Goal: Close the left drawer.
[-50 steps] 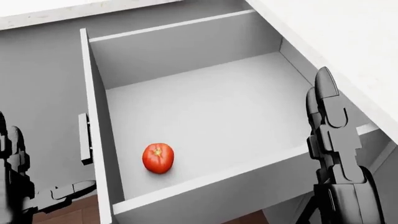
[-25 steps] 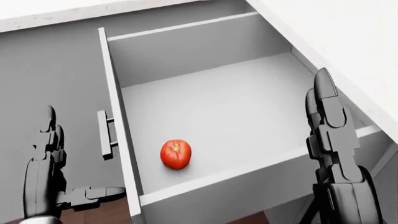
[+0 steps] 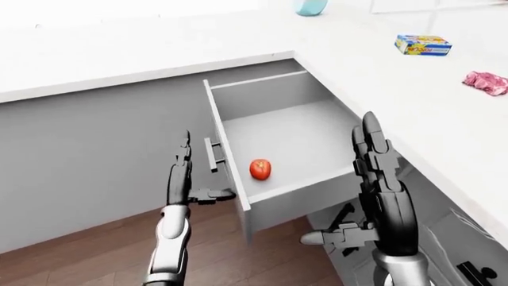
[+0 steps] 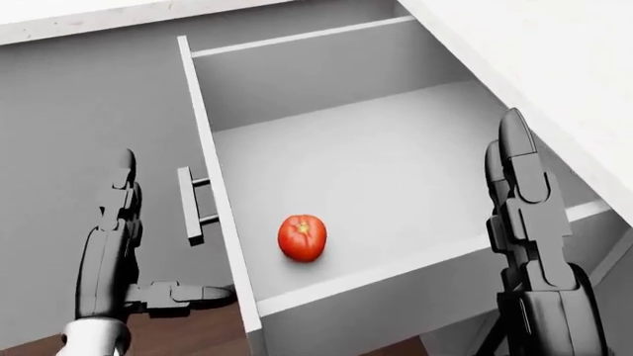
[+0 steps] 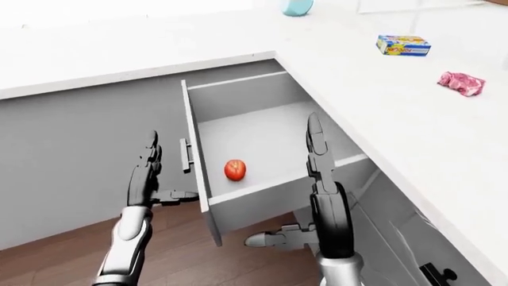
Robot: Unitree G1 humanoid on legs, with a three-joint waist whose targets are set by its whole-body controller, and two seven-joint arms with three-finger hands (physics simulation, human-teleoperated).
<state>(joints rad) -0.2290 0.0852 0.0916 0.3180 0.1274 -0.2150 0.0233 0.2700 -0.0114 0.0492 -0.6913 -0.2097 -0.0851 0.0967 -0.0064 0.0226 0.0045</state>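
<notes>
A grey drawer (image 4: 395,170) stands pulled wide open under a white counter (image 3: 119,53). A red tomato (image 4: 302,237) lies inside it, between the two hands. The left hand (image 4: 113,245) is held upright just outside the drawer's face, its fingers (image 4: 121,189) straight and close together, thumb pointing toward the drawer; the bar handle (image 4: 190,205) sits just right of those fingers, not touched. The right hand (image 4: 525,215) is raised flat at the drawer's far side, fingers extended close together, gripping nothing. On the counter well beyond the right fingers lie a small box (image 3: 422,44) and a pink lump (image 3: 486,82).
</notes>
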